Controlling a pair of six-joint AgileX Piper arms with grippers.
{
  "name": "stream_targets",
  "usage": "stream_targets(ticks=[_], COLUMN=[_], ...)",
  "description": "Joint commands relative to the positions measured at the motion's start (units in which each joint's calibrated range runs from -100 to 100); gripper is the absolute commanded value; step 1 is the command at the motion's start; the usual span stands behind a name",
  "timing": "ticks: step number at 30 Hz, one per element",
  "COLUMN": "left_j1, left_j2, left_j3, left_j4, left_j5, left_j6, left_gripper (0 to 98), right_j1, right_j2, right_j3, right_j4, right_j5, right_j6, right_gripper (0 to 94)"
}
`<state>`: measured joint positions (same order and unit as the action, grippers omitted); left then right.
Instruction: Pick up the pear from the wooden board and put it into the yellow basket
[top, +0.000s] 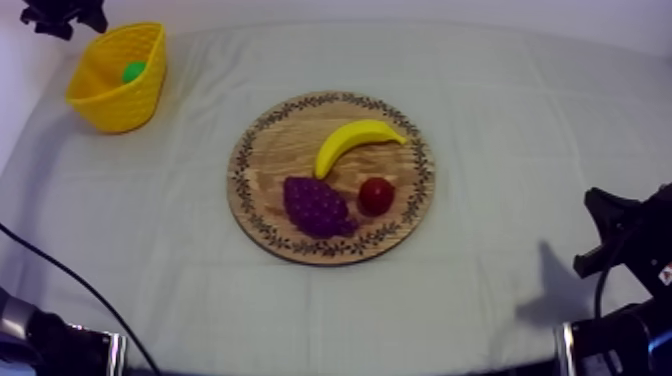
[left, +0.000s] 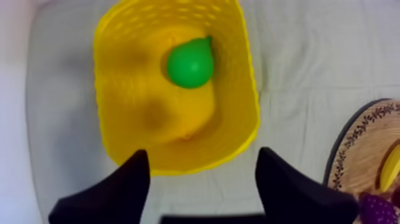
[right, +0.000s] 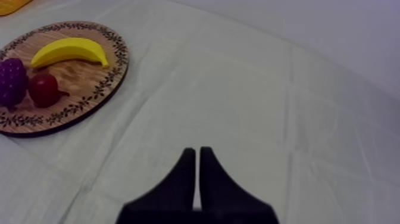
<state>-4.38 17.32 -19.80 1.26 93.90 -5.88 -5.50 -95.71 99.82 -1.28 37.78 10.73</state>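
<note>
The green pear (top: 133, 71) lies inside the yellow basket (top: 120, 110) at the table's far left corner. In the left wrist view the pear (left: 190, 62) rests on the floor of the basket (left: 238, 119), free of any grip. My left gripper (left: 202, 154) hangs open above the basket's near rim, with nothing between its fingers. The round wooden board (top: 280, 150) sits mid-table. My right gripper (right: 196, 152) is shut on nothing, low at the right side (top: 600, 200), well away from the board (right: 83, 74).
On the board lie a banana (top: 355, 140), a bunch of grapes (top: 317, 205) and a small red fruit (top: 376, 195). The board's edge (left: 363, 155) shows beside the basket. Bare cloth stretches between board and right gripper.
</note>
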Motion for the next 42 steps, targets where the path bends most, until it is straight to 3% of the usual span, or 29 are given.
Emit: stream_targets(ticks=[1,12,26,35,42], left_j1=[0.0,-0.6,0.9,2.1,2.3], left_j2=[-5.9,-23.0,-44.6,-63.2,-73.5], left_j3=[5.4,20.8,48.0,63.4,70.3], left_j4=[0.15,1.25,1.55,1.64,1.35], left_j5=[-2.9,-12.1,-29.6,-36.3,-37.8], left_j6=[-0.5,-1.6,-3.4,-2.9,-2.5], left_gripper=[54.8,31.5,9.1,1.7,0.2], right_j1=[0.0,0.0,0.0,0.0,0.0], right_j2=[0.0,0.0,0.0,0.0,0.0], right_j3=[0.0,0.0,0.0,0.0,0.0], right_j4=[0.0,0.0,0.0,0.0,0.0], right_j5=[0.0,0.0,0.0,0.0,0.0], right_j6=[0.0,0.0,0.0,0.0,0.0], right_gripper=[0.4,0.4,0.4,0.4,0.4])
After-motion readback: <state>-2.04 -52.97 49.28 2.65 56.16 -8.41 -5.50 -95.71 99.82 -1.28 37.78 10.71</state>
